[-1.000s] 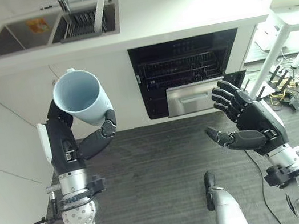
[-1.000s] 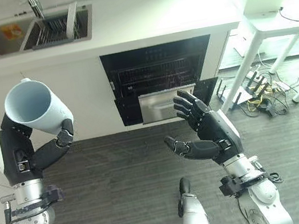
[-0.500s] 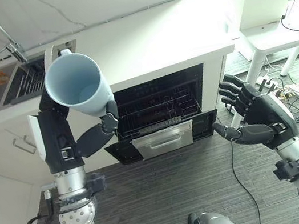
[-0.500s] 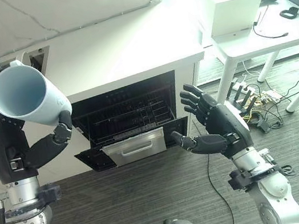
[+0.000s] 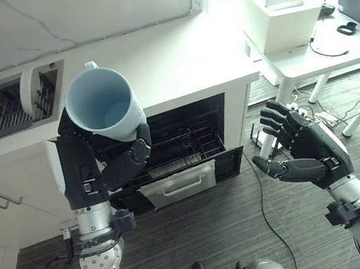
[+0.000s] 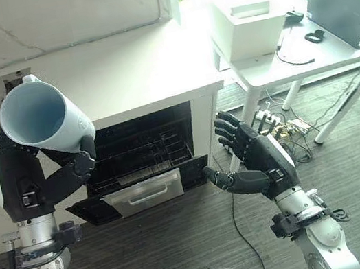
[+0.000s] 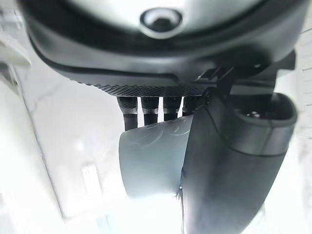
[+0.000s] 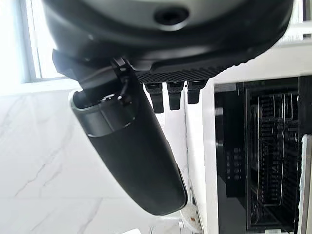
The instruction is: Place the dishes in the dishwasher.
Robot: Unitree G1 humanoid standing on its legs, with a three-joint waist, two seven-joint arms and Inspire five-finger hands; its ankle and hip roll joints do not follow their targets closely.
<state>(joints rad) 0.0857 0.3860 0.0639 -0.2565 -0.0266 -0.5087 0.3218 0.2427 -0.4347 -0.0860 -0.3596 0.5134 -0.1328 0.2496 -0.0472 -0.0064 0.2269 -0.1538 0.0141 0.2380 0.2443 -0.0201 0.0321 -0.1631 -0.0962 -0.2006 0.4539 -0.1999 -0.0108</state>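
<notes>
Between the earlier pictures and this one the whole view has swung, so the dishwasher (image 5: 176, 149) now sits more centrally (a camera shift, not the things moving); the left hand keeps its grip as before. The pale blue mug (image 5: 105, 111) is held high at the left, mouth tipped toward the camera, with the left hand (image 5: 129, 163) curled round its body. Just beyond and below it the dishwasher stands open, its rack (image 6: 143, 156) showing. Further right, the right hand (image 6: 255, 163) hovers with fingers spread and relaxed, holding nothing. My worry: lowering the tilted mug could knock it against the counter (image 5: 174, 59) edge or the rack wires.
</notes>
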